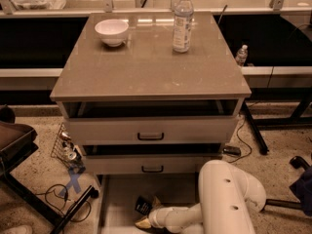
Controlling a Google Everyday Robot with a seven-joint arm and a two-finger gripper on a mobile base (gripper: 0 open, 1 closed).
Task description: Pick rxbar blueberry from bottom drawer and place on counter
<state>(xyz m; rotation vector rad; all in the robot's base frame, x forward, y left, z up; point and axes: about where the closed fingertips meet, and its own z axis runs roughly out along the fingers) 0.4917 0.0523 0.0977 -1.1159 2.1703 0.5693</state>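
Note:
The bottom drawer point(117, 199) is pulled open at the foot of the cabinet and shows a pale flat floor. A small dark packet, the rxbar blueberry point(143, 206), lies on that floor near the middle. My gripper point(148, 213) reaches into the drawer from the right, low over the floor and right at the packet. My thick white arm point(226, 199) hides the drawer's right part. The grey-brown counter point(146, 67) tops the cabinet.
On the counter stand a white bowl point(112, 31) at the back left and a clear water bottle point(182, 22) at the back right. The two upper drawers point(151, 130) are slightly open. A chair base point(19, 150) and cables point(63, 189) lie on the floor at left.

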